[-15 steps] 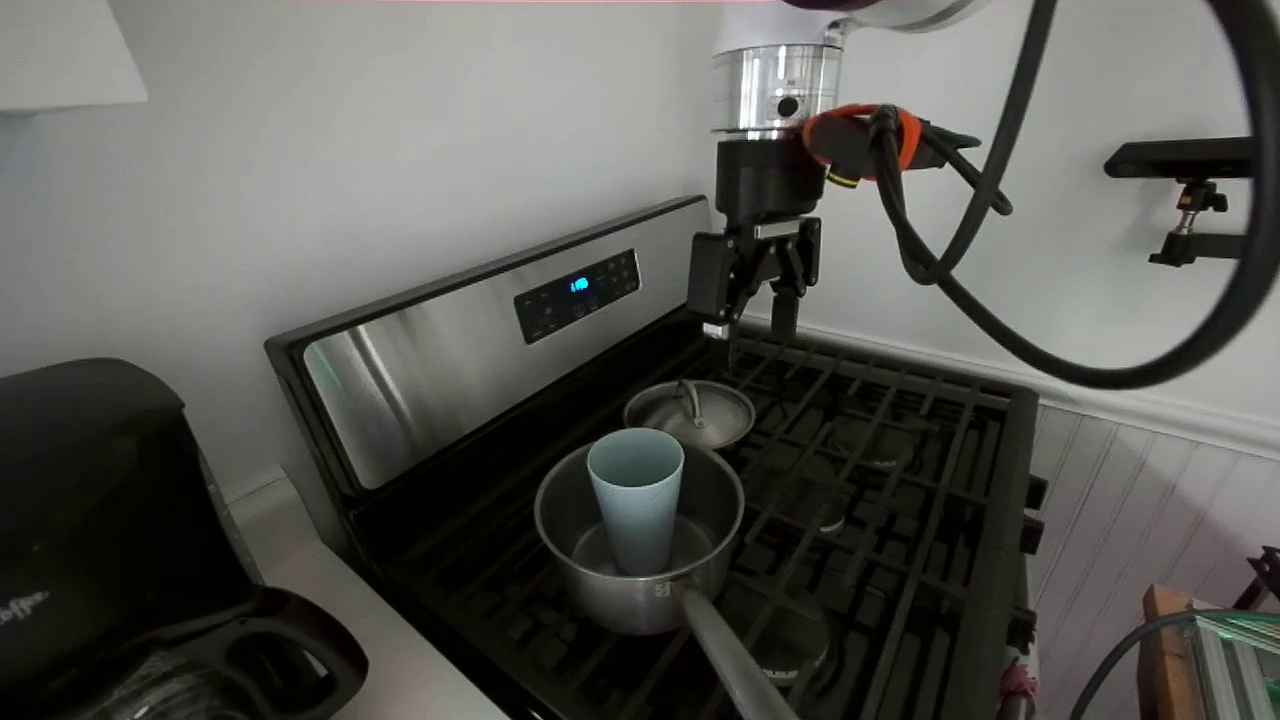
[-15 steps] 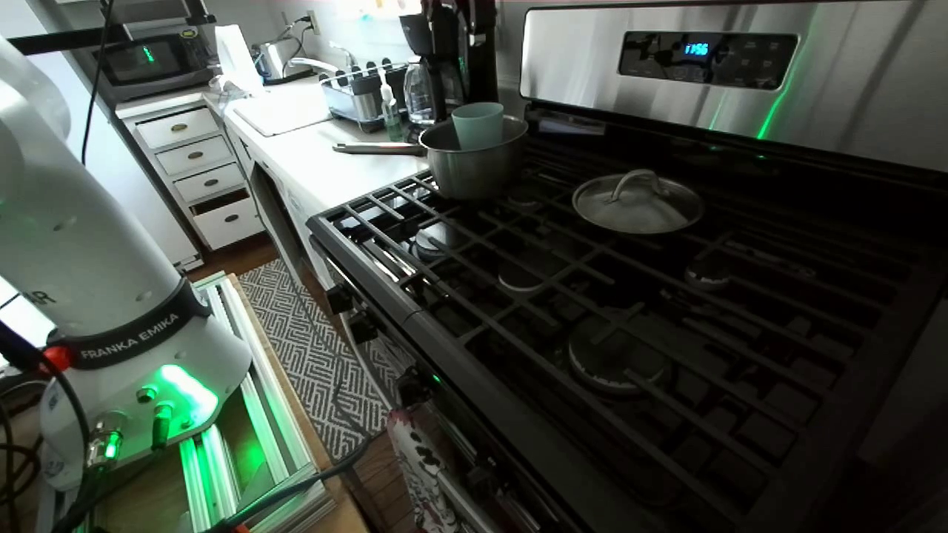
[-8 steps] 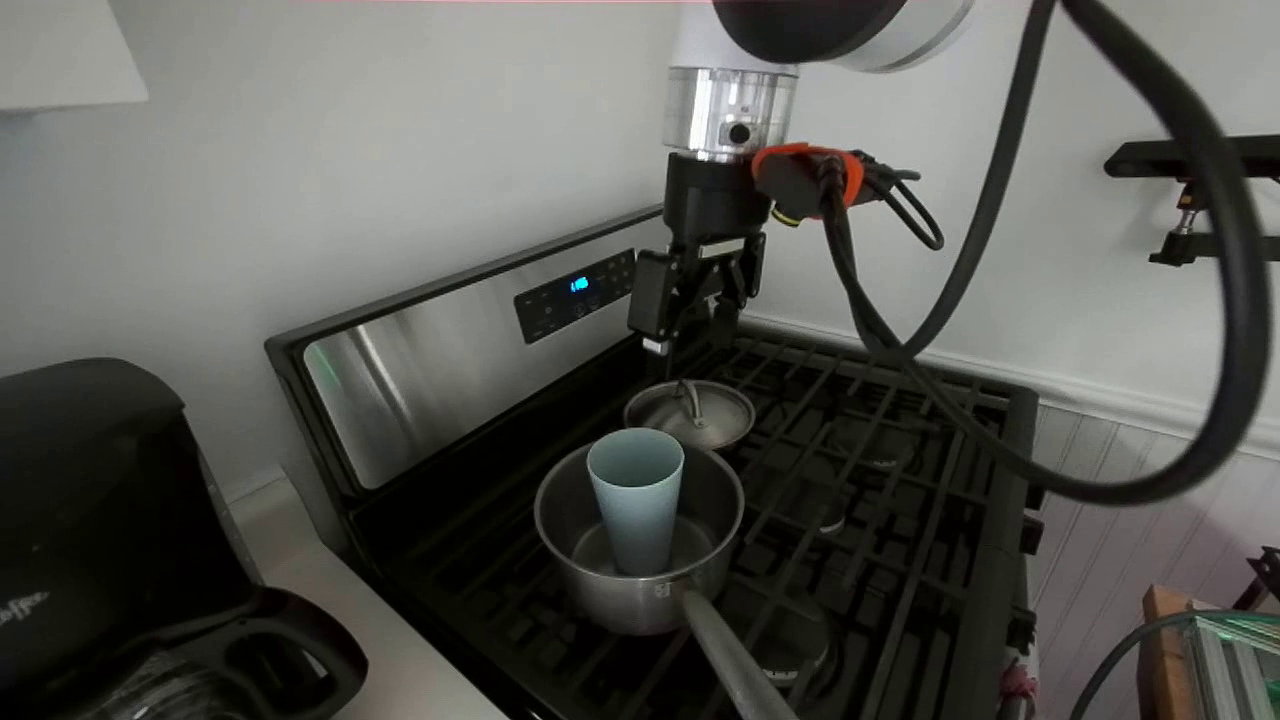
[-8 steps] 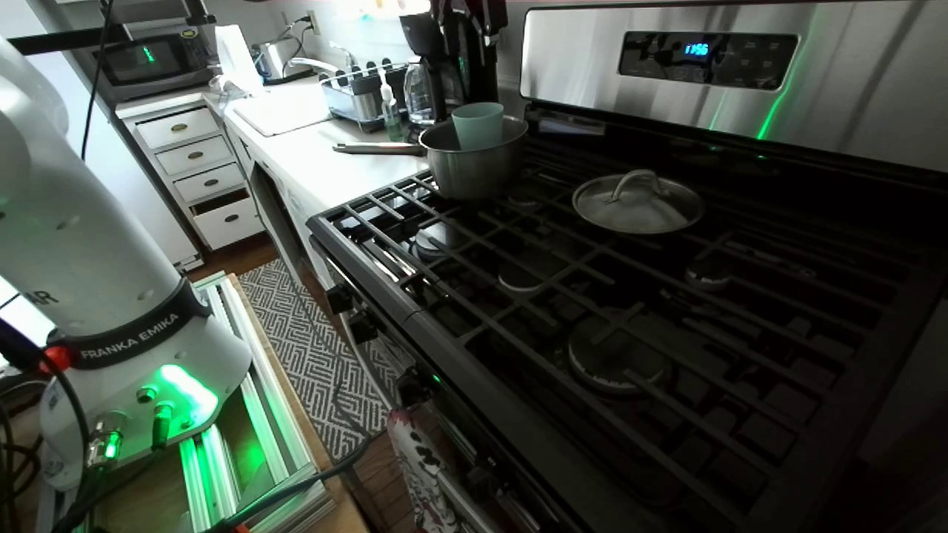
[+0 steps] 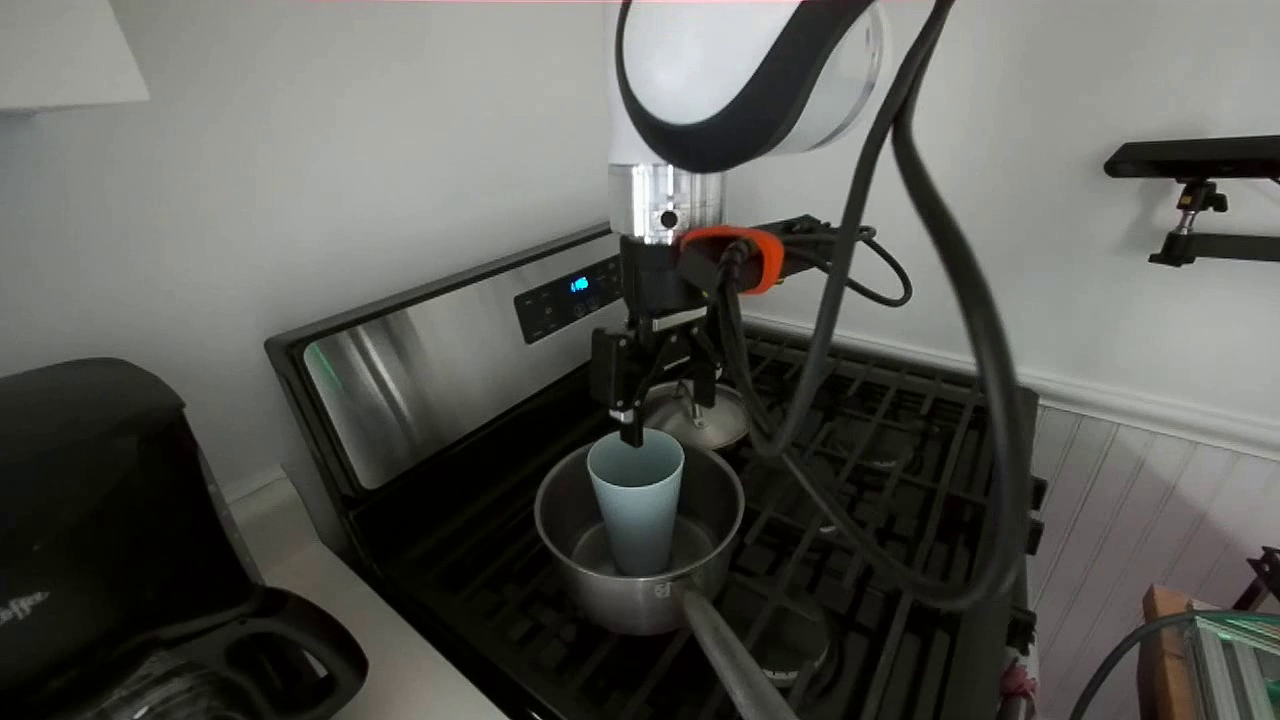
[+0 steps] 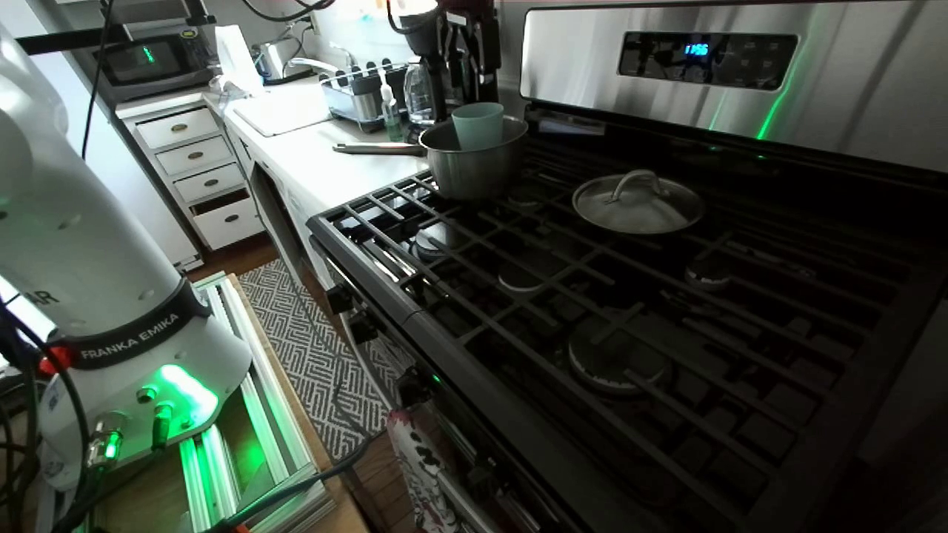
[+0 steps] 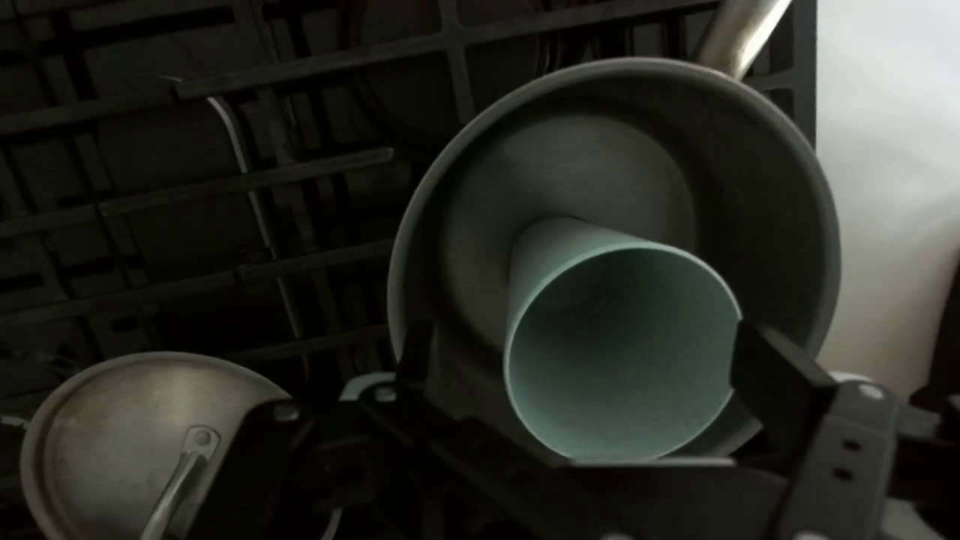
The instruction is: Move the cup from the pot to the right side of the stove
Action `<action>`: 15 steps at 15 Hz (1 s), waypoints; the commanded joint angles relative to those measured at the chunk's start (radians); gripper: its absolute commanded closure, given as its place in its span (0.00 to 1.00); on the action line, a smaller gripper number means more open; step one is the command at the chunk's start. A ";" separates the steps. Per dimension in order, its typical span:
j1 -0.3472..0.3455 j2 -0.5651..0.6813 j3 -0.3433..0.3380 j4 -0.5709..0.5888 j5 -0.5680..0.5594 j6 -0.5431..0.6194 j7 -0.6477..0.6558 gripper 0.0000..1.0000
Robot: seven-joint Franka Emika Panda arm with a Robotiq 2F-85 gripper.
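Fingers (image 7: pixel 780 382) gape wider than the cup (image 5: pixel 640 510), holding nothing, presumably so its rim can pass between them. The cup stands inside the pot (image 5: pixel 645 605), near the left edge of the tabletop (image 6: pixel 548 326), so it likely needs lifting clear before travelling to the right edge.

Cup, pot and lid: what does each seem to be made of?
Cup: probably plastic, pale blue; its surface looks matte, without sharp glints. Pot: metal, likely steel; its grey side has a soft, satiny sheen. Lid: metal too, likely steel; light spreads across it in a grey sheen.
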 commanded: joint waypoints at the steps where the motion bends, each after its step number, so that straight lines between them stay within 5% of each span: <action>1: 0.006 0.111 -0.008 0.097 -0.009 -0.039 0.101 0.00; 15: 0.002 0.127 -0.044 0.060 -0.039 0.006 0.127 0.00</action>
